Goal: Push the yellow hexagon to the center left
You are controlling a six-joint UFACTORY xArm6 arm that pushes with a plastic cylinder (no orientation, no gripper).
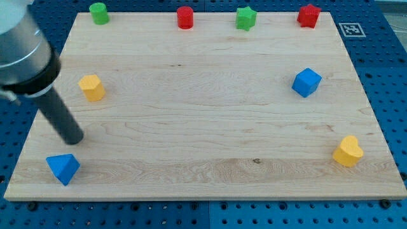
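Observation:
The yellow hexagon (92, 87) sits near the board's left edge, a little above mid-height. My tip (74, 138) rests on the board below and slightly left of it, with a clear gap between them. The rod slants up to the view's top left. A blue triangle (63, 168) lies just below my tip, in the board's bottom left corner.
Along the top edge stand a green cylinder (98, 13), a red cylinder (185, 17), a green star (245, 18) and a red block (308, 15). A blue cube (306, 82) is at the right. A yellow heart (348, 151) is at the bottom right. The wooden board (203, 127) lies on a blue pegboard.

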